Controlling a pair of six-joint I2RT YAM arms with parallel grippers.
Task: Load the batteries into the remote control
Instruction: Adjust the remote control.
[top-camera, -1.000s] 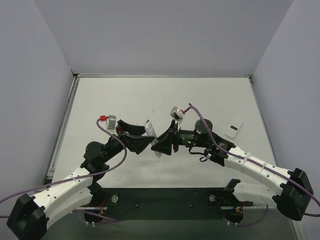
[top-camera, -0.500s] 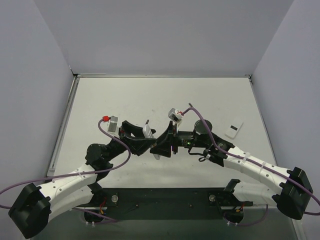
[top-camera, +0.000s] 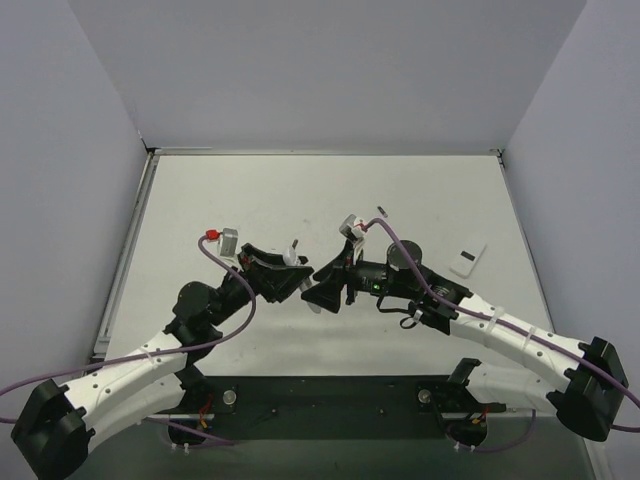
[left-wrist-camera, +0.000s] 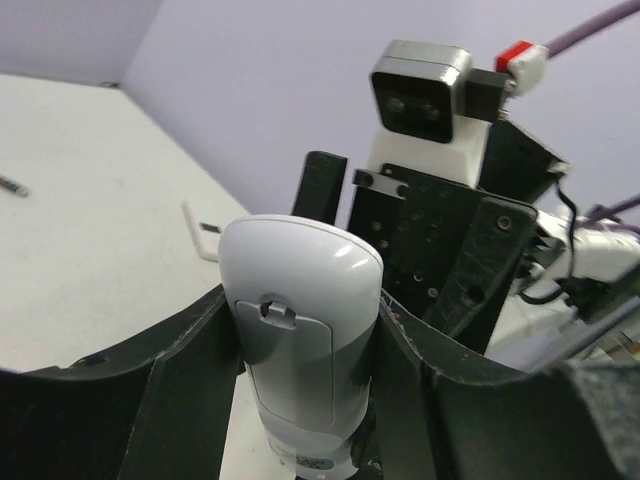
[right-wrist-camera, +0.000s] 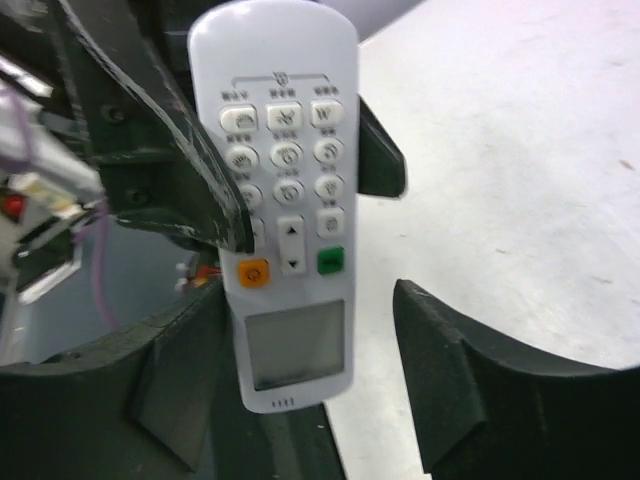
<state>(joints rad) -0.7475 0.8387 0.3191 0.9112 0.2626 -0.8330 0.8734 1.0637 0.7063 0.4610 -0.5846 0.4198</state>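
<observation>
Remote (right-wrist-camera: 285, 200), held up with the cover still on its back, is clamped in the left claw (left-wrist-camera: 300, 310). The right claw (right-wrist-camera: 310, 320) stands open around its screen end. It is white, with orange and green keys and a grey screen.

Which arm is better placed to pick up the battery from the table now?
Right, probably. The right fingers stand open beside the remote control; the left fingers hold it. The battery lies nearer the right arm.
</observation>
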